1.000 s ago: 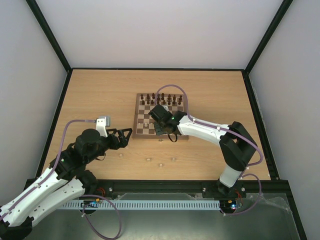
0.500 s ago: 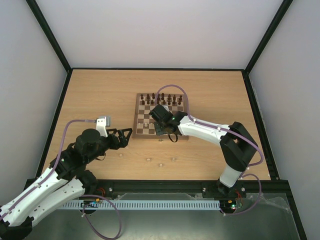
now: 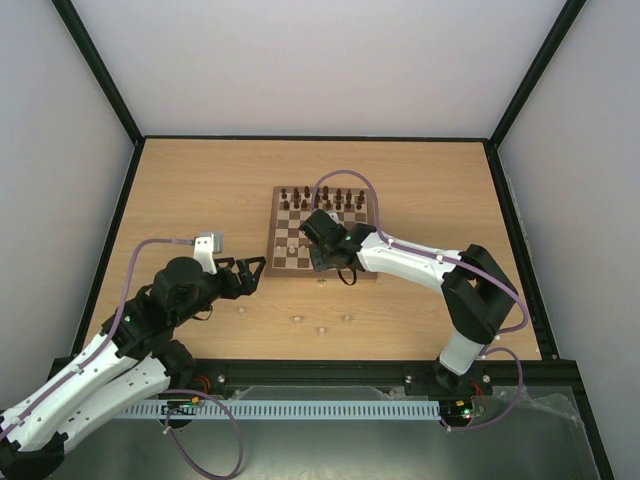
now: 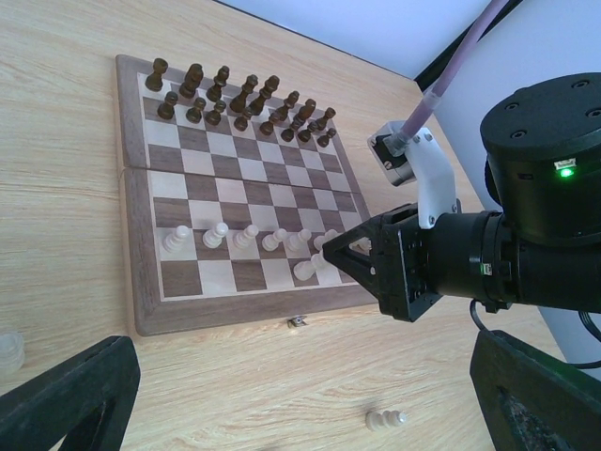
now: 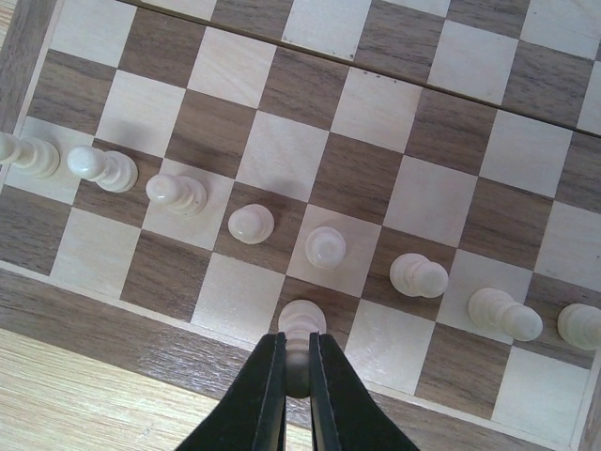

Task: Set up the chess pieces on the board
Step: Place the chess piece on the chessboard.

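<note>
The board [image 3: 300,273] lies mid-table, with dark pieces [image 3: 322,198] on its far rows. Several pale chess pieces [image 5: 252,224] stand in a row on its second-nearest rank. My right gripper [image 5: 297,344] is shut on one pale piece [image 5: 302,321], which stands on a dark square of the nearest rank. In the left wrist view that gripper [image 4: 331,257] is low over the board's near right part. My left gripper [image 3: 250,272] hangs open and empty over bare table, left of the board's near corner.
Loose pale pieces [image 3: 297,319] lie on the table between the board and the arm bases; one stands upright, another sits at the left [image 3: 240,311]. A small metal clasp [image 4: 297,321] sticks out of the board's near edge.
</note>
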Controlling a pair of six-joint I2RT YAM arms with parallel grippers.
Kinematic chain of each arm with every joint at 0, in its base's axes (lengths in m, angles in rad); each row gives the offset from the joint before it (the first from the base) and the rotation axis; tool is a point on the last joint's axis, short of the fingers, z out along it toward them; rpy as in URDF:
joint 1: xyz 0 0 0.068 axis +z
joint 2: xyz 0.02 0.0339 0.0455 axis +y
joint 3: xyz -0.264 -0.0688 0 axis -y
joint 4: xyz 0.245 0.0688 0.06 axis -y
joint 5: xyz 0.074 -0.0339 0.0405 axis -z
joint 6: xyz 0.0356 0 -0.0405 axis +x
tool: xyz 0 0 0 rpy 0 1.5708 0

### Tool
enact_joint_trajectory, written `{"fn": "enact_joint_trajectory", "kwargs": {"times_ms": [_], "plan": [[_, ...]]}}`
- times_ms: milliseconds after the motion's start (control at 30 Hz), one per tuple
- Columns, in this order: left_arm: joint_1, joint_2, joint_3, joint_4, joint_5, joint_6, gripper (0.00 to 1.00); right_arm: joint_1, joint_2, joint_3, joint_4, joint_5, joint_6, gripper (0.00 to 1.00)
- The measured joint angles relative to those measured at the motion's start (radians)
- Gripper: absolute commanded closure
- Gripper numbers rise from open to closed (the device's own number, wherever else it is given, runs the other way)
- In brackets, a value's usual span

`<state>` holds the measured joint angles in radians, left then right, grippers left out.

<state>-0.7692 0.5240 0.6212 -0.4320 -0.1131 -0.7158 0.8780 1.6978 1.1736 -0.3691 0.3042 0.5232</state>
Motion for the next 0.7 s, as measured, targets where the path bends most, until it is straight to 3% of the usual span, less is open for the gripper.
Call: {"fn": "enact_joint_trajectory", "kwargs": {"times_ms": [167, 333, 700], "plan": [[0.000, 0.002, 0.000, 0.000, 0.000, 0.000, 0.01, 0.000, -0.002, -0.002, -0.002, 0.000, 0.000, 0.89], [0.000, 0.002, 0.000, 0.001, 0.000, 0.000, 0.01, 0.000, -0.002, -0.004, -0.003, 0.002, -0.001, 0.76], [0.000, 0.011, 0.000, 0.016, 0.001, 0.000, 0.00, -0.001, -0.002, -0.004, -0.006, 0.003, -0.004, 0.75]]}}
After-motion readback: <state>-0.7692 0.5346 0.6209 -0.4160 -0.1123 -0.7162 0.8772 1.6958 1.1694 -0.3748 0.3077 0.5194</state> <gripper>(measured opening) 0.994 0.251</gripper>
